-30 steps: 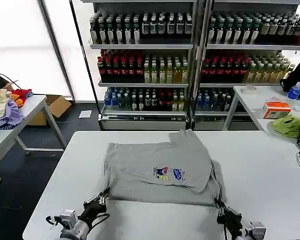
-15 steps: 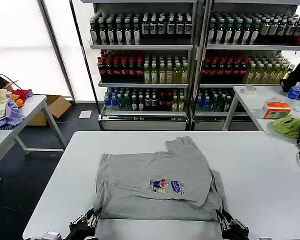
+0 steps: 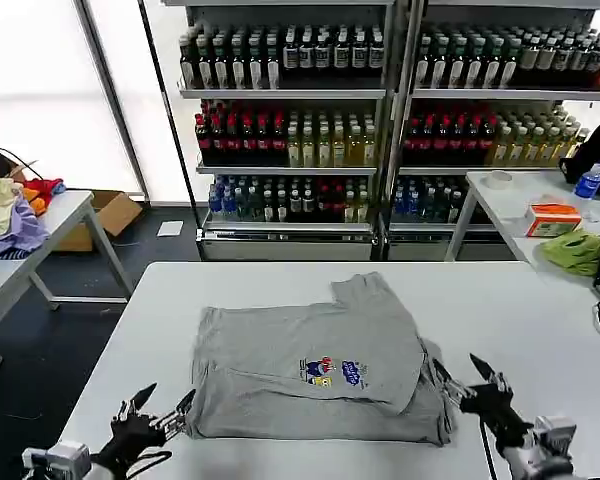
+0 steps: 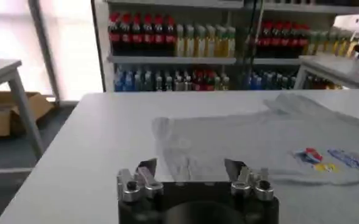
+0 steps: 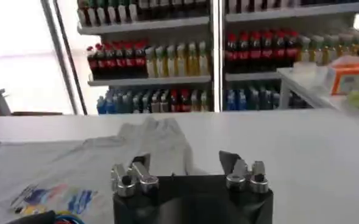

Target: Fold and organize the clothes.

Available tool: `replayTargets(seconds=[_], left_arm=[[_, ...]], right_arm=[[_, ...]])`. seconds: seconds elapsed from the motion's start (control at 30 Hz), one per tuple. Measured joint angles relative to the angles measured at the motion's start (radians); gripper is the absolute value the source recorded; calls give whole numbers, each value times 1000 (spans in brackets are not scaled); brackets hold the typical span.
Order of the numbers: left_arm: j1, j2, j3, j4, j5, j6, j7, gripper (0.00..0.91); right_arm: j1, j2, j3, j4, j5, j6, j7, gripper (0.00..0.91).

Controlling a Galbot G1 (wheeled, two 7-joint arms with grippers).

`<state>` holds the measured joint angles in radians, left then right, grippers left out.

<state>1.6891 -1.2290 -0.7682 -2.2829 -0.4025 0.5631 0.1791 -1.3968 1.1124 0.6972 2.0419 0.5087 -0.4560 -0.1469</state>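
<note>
Grey shirt (image 3: 315, 360) lying flat, partly folded, near the middle of the white surface (image 3: 540, 330), chest print facing up, one sleeve poking out on the side toward the drinks shelves (image 3: 300, 120). Long axis running across, from left claw to right claw, parallel to the near edge of the surface.

Left claw (image 3: 160, 408) just off the shirt's near-left corner, fingers spread apart, gripping nothing, one fingertip close to the hem but seemingly not touching it. In the left wrist view, shirt (image 4: 258, 149) lying ahead of the left claw (image 4: 190, 169), fabric edge close beyond the open fingers.

Right claw (image 3: 462, 375) just beside the shirt's right edge, a little farther from the near edge of the surface than its partner, fingers likewise parted and empty. In the right wrist view, shirt (image 5: 75, 167) spreading ahead of the right claw (image 5: 184, 163) and across toward the other arm.

Judged from the layout: each claw nearest its own end of the shirt, so any next fold probably a two-armed one, with the shirt between them and slightly farther out toward the shelves. Fold not yet finished; no stacking done.
</note>
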Motion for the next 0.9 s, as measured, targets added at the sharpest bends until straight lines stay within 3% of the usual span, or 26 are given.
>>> replayTargets(seconds=[0.37,0.63,0.9], left_arm=[[-373,148,149,326,-47,-12,74,907],[-644,182,305,616,-41,-45,112,907],[-820,190,401,832,-31,-68,127,907]], right_arm=[[456,-12,-237,-421,-12,-29,-78,907],[677,45,-359,-677,-32,-32,-96,907],[827,112,-428,-876,-46,-38,-99,907]])
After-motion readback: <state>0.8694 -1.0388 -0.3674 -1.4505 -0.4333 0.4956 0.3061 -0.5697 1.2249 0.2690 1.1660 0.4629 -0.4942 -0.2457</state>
